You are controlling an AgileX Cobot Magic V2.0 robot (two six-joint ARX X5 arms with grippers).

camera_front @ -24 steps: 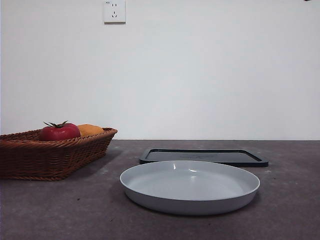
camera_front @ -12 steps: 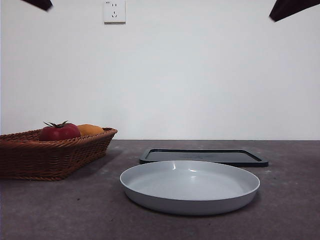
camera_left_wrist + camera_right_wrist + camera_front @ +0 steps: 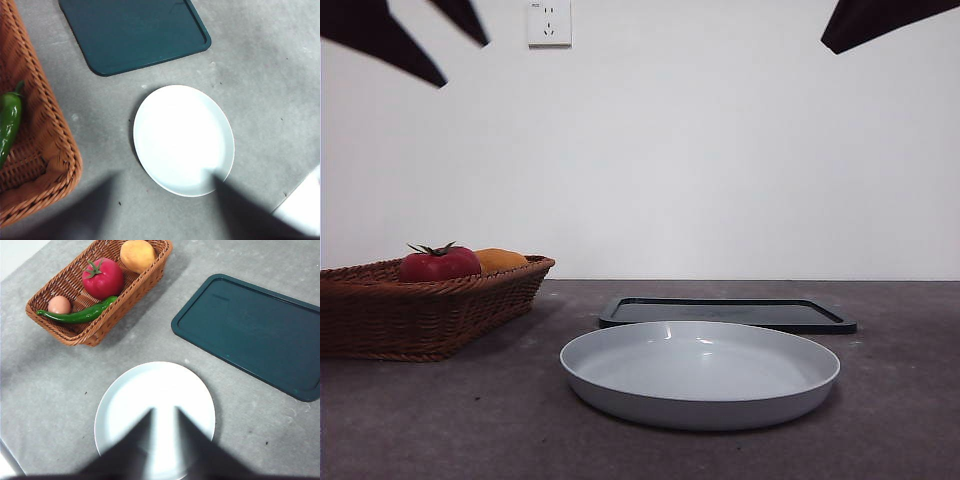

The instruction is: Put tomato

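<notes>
The tomato (image 3: 440, 264) is glossy red with a dark green stem and lies in a wicker basket (image 3: 420, 312) at the left of the table. The right wrist view shows the tomato (image 3: 103, 278) beside an orange fruit (image 3: 136, 255). My left gripper (image 3: 463, 62) hangs high above the basket, open, its two black tips far apart. In its own view the left gripper (image 3: 164, 176) is over the white plate (image 3: 182, 140), and the tomato is out of view. My right gripper (image 3: 164, 409) is shut and empty, high over the plate (image 3: 155, 400), and shows as one dark tip (image 3: 865, 25).
The white plate (image 3: 700, 375) sits in the middle, near the front. A dark flat tray (image 3: 725, 313) lies behind it. The basket (image 3: 145, 287) also holds a green pepper (image 3: 80, 315) and a small pale round thing (image 3: 59, 304). A wall stands behind the table.
The left gripper's two tips have come down further into the top left corner. The dark tip at the top right has grown a little. Nothing on the table has moved.
</notes>
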